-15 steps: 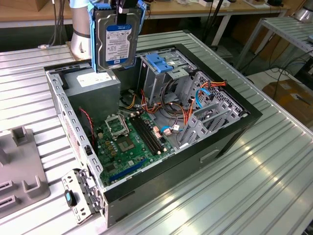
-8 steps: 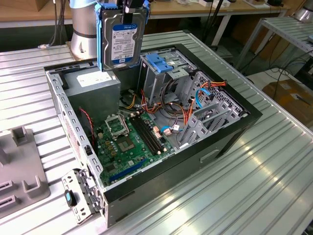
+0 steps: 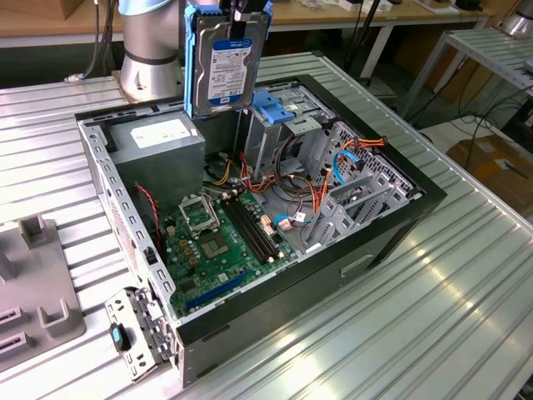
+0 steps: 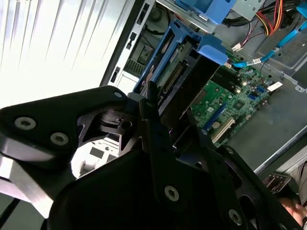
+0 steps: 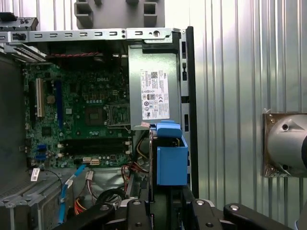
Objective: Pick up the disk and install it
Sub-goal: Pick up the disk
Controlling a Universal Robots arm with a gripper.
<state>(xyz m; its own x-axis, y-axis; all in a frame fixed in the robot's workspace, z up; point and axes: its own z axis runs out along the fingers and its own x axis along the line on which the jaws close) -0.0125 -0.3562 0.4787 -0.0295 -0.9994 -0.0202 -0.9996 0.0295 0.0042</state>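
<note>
The open computer case (image 3: 379, 250) lies on its side, its drive cage (image 3: 271, 137) standing tall inside. The disk (image 3: 226, 62) hangs on edge just beside and above that cage, toward the exterior view's left. Its long axis is vertical, directly below the gripper (image 3: 248, 10), whose jaws clamp its upper end.
</note>
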